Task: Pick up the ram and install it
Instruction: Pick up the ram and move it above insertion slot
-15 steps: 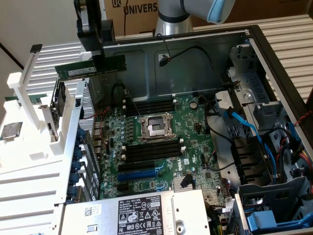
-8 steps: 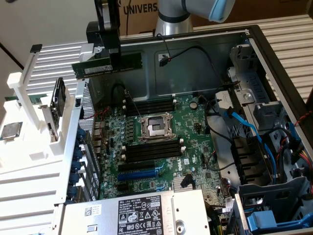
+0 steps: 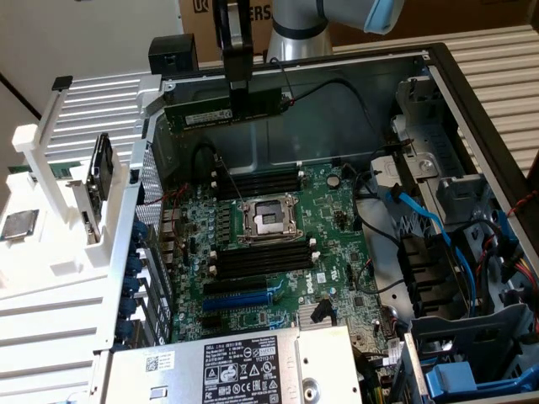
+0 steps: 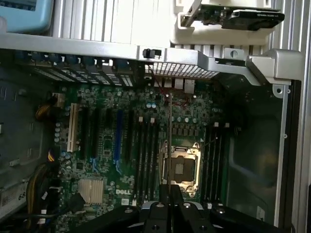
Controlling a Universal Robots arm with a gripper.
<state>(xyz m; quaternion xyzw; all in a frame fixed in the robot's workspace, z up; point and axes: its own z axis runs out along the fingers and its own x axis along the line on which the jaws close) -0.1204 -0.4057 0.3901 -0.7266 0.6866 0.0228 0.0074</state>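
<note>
Gripper (image 3: 240, 103): jaws closed narrow on the ram, clamped at approx. mid-length; the arm comes in from the top of the exterior view.
Ram (image 3: 200, 114): green stick w/ pale label, held level and on edge, flat face toward the exterior camera. It hangs in the air over the far end of the open case (image 3: 438, 93) — clear of the board and not seated in any slot.
Ram, wrist view: seen edge-on as a thin line running out from betw. the fingertips. The line crosses one edge of the CPU socket (image 4: 180, 167), betw. the two slot banks.
Motherboard (image 3: 337, 252): green, flat on the case floor below the ram.
Memory slots: long black slots in two banks, one each side of the socket — far bank (image 3: 257, 181), near bank (image 3: 261, 259).
White rack (image 3: 50, 194): outside the case at the exterior view's left; a square silver processor chip (image 3: 18, 225) lies on it.
Blue cables (image 3: 429, 219): inside the case at the exterior view's right, well apart from the ram.
Silver box (image 3: 278, 345): labelled, at the near edge of the case.
</note>
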